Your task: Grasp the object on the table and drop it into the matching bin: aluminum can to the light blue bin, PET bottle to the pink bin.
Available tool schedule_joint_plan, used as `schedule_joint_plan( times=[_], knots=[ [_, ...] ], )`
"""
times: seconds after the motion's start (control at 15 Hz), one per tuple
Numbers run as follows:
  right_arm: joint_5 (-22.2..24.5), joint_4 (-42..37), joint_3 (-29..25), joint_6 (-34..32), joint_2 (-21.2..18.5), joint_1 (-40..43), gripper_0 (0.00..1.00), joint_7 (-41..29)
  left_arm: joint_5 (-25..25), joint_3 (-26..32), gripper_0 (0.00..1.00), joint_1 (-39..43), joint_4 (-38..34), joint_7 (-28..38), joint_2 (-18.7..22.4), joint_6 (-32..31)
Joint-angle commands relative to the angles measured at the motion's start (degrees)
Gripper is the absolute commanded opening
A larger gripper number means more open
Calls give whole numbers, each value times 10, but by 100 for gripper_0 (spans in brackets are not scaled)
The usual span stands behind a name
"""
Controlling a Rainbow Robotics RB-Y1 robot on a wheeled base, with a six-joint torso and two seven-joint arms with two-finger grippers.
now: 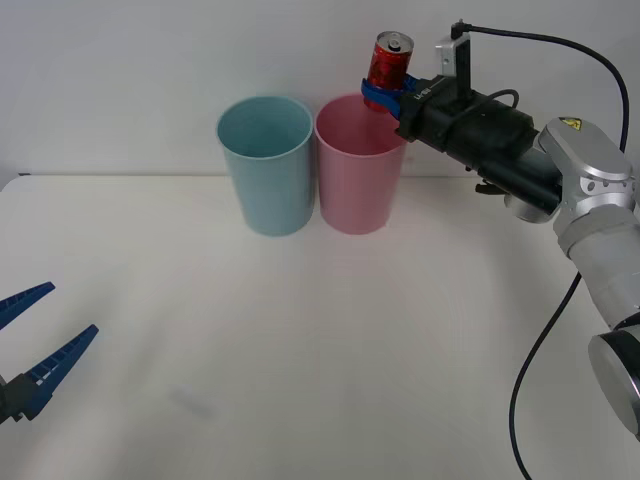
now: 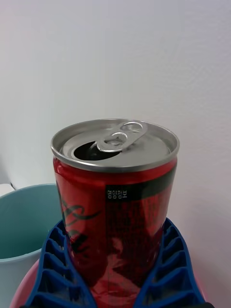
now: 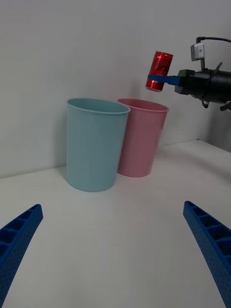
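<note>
Your right gripper [image 1: 383,93] has its blue ribbed fingers [image 2: 166,269] pinched around the lower half of the can [image 1: 388,63], which stands upright between them, silver top and pull tab up, the mouth already open. You are holding it in the air above the far right part of the pink cup's [image 1: 359,180] rim, roughly at that cup's 1 o'clock in the front view. The blue cup [image 1: 267,165] sits just beside the pink one at its 9 o'clock, their rims close together or touching; from the right wrist view its rim shows low beside the can.

Your left gripper [image 1: 38,345] hangs high above the table's [image 1: 300,350] near left corner, at about 8 o'clock from the cups, fingers [image 3: 207,236] spread wide with nothing between them.

The white tabletop is bare from the cups to the near edge; a pale wall stands close behind the cups.

Count: one can, one blue cup, one pink cup, two grippers
</note>
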Motion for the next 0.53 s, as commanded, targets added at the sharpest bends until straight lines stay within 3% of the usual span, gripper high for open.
schedule_joint_plan(
  times=[0.07, 0.53],
  knots=[
    [1, 0, 0, 1, 0, 0, 0, 0, 0, 0, 100, 0, 0, 0, 0, 0],
    [0, 0, 24, 11, 4, -16, 0, -6, 0, 0, 100, 0, 0, 0, 0, 0]
  ],
)
